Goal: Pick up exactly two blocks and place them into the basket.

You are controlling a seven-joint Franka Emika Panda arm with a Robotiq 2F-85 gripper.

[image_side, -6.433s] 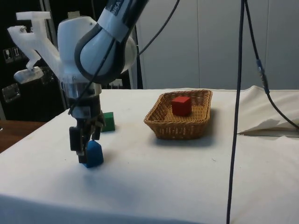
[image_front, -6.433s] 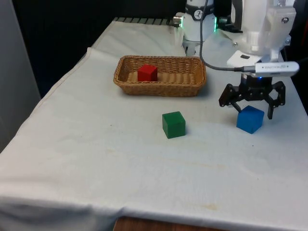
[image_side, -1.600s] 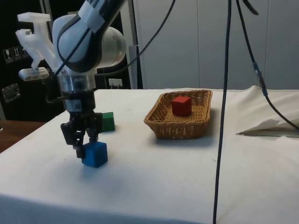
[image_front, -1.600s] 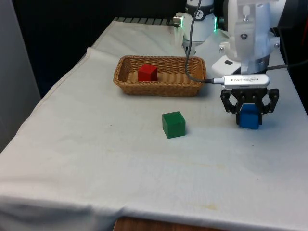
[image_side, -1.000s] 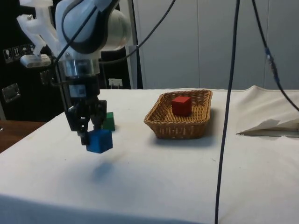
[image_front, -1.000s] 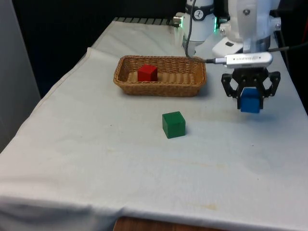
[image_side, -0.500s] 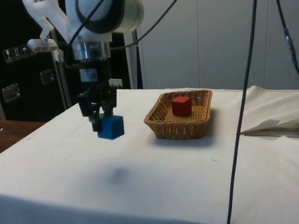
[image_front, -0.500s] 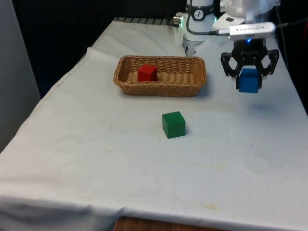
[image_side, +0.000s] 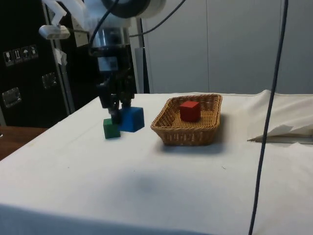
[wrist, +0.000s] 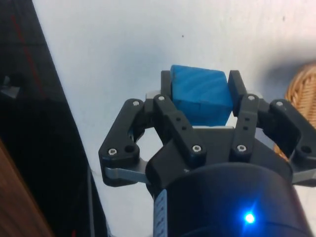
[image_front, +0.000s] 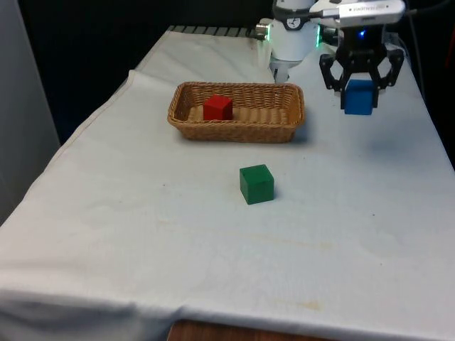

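End effector (image_front: 360,87) is closed on the blue block (image_front: 359,97), with one finger against each of two opposite faces, as the wrist view confirms (wrist: 201,96). The blue block hangs in the air, clear of the worktop (image_front: 142,213), and casts a faint shadow on the cloth below. In the front view it sits to the right of the basket (image_front: 237,125), near that basket's right-hand end and not over the opening. In the side view the blue block (image_side: 132,119) is held between the green block (image_side: 111,129) and the basket (image_side: 188,133).

Basket contents: one red block (image_front: 217,107), resting upright toward the front view's left half of the interior. The side view also shows the red block (image_side: 190,110) inside the wicker wall.

Green block (image_front: 257,184) stands on the worktop in front of the basket, well apart from it, nearer the camera in the front view. Nothing touches it.
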